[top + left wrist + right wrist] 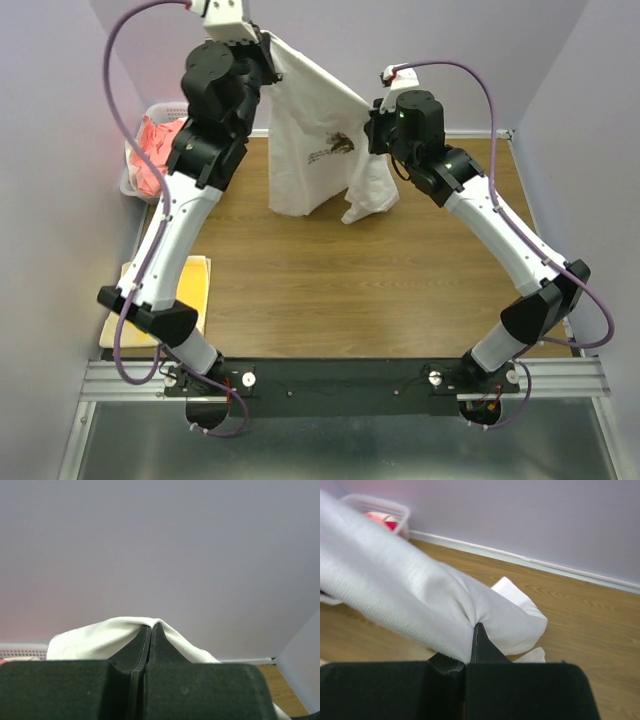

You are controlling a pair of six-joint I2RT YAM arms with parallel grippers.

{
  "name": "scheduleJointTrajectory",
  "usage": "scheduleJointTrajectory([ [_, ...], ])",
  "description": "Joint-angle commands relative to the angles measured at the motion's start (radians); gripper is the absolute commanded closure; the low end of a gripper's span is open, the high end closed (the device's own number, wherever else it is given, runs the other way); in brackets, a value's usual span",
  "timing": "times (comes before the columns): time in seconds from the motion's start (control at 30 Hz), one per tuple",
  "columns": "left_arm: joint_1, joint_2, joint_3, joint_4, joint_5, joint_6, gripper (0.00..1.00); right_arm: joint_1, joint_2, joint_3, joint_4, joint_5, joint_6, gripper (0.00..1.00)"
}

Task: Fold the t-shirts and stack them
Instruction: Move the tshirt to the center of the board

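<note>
Left tool (264,44) and right tool (371,106) are each pinched shut on the white t-shirt (305,150) hanging above the far side of the table (300,290), so drawing them evenly apart should flatten it before lowering.

I see left hand (152,627) pinched tight on white t-shirt (95,640). Cloth humps over both fingertips and drapes off to either side. Pale wall (160,545) fills background. White basket (20,650) rim at lower left edge. Sliver of wooden table (281,681) lower right.
</note>
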Motion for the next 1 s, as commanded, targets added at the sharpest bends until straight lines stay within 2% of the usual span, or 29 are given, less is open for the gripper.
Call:
scheduleJointTrajectory([
  [0.0, -0.009, -0.167, -0.136, 0.189, 0.057, 0.125, 1.0, 0.063, -0.072, 0.026, -0.012, -0.143, -0.09, 0.99],
  [0.1, -0.028, -0.309, -0.273, 0.335, 0.106, 0.174, 1.0, 0.103, -0.096, 0.027, -0.012, -0.182, -0.105, 0.99],
  [0.23, -0.028, -0.43, -0.295, 0.355, 0.1, 0.219, 1.0, 0.167, -0.116, 0.05, -0.013, -0.194, -0.138, 0.99],
  [0.4, -0.028, -0.486, -0.306, 0.418, 0.097, 0.246, 1.0, 0.201, -0.147, 0.069, -0.012, -0.179, -0.15, 0.99],
  [0.47, -0.028, -0.457, -0.292, 0.43, 0.097, 0.257, 1.0, 0.2, -0.173, 0.049, -0.003, -0.147, -0.151, 0.99],
  [0.57, -0.028, -0.37, -0.254, 0.424, 0.12, 0.233, 1.0, 0.2, -0.211, -0.048, 0.049, -0.006, -0.148, 0.99],
  [0.67, -0.029, -0.248, -0.234, 0.426, 0.151, 0.158, 1.0, 0.2, -0.24, -0.169, 0.103, 0.221, -0.092, 0.99],
  [0.7, -0.029, -0.21, -0.217, 0.427, 0.187, 0.148, 1.0, 0.2, -0.245, -0.198, 0.132, 0.365, -0.073, 0.99],
  [0.8, -0.035, -0.04, -0.161, 0.42, 0.194, 0.09, 1.0, 0.192, -0.236, -0.324, 0.171, 0.604, -0.013, 0.99],
  [0.87, -0.038, 0.084, -0.137, 0.403, 0.214, 0.05, 1.0, 0.163, -0.233, -0.431, 0.172, 0.651, 0.062, 0.99],
  [0.97, -0.046, 0.227, -0.12, 0.389, 0.323, -0.031, 1.0, 0.126, -0.239, -0.549, 0.172, 0.705, 0.197, 0.99],
])
